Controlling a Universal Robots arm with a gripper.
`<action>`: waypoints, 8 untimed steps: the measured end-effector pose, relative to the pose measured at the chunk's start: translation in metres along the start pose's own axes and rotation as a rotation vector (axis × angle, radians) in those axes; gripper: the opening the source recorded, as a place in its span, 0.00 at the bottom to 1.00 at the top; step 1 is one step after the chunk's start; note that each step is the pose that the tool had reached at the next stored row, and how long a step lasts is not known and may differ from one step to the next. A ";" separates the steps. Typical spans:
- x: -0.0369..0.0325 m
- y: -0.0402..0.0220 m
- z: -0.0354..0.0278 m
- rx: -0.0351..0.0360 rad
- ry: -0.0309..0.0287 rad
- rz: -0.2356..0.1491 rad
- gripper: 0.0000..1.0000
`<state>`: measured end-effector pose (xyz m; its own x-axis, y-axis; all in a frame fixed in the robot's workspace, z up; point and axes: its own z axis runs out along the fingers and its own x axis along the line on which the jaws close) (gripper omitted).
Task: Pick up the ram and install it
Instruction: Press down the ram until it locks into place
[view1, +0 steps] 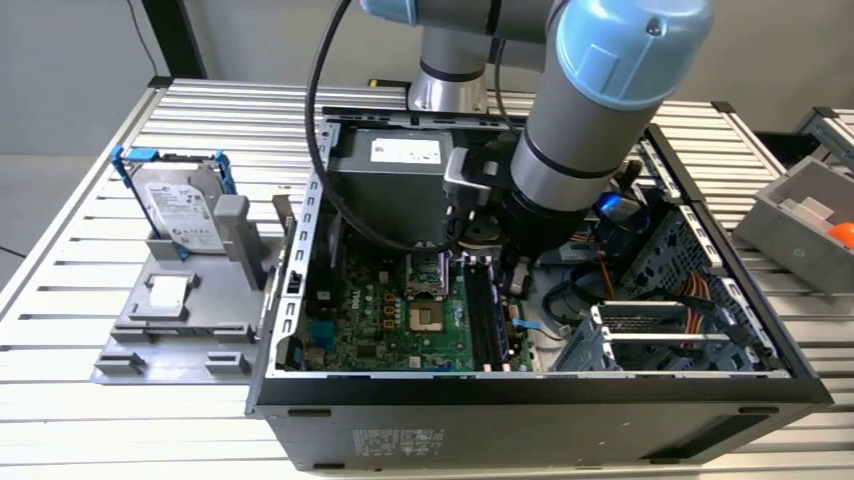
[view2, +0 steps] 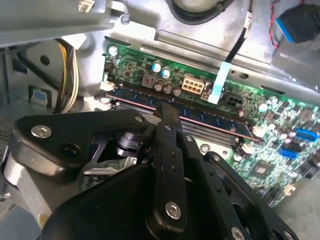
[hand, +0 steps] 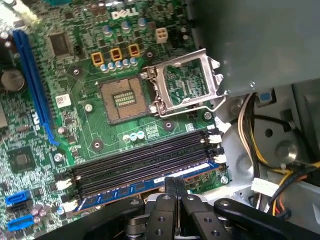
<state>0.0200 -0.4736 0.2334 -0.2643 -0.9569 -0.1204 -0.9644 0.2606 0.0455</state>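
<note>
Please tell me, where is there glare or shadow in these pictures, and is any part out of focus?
First wrist view: glare on the open socket bracket; the gripper looks soft. Second wrist view: the gripper is dark against the brightly lit motherboard. Exterior view: the arm shades the case interior.

Blue ram (hand: 145, 187), green motherboard (hand: 75, 115), black gripper (hand: 174, 187), grey hard drive (view1: 178, 205)

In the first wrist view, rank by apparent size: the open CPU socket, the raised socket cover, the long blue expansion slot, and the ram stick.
1. The ram, the longest span, though partly behind the gripper.
2. The long blue expansion slot.
3. and 4. The raised socket cover and open CPU socket look alike; unranked.
</note>
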 end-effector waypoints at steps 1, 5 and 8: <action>0.0001 0.0000 0.0003 -0.0013 0.0004 -0.018 0.00; 0.0001 -0.0001 0.0014 -0.0044 0.0000 -0.086 0.00; 0.0001 -0.0001 0.0016 -0.0087 -0.0019 -0.130 0.00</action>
<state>0.0201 -0.4735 0.2318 -0.1371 -0.9823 -0.1277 -0.9904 0.1333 0.0380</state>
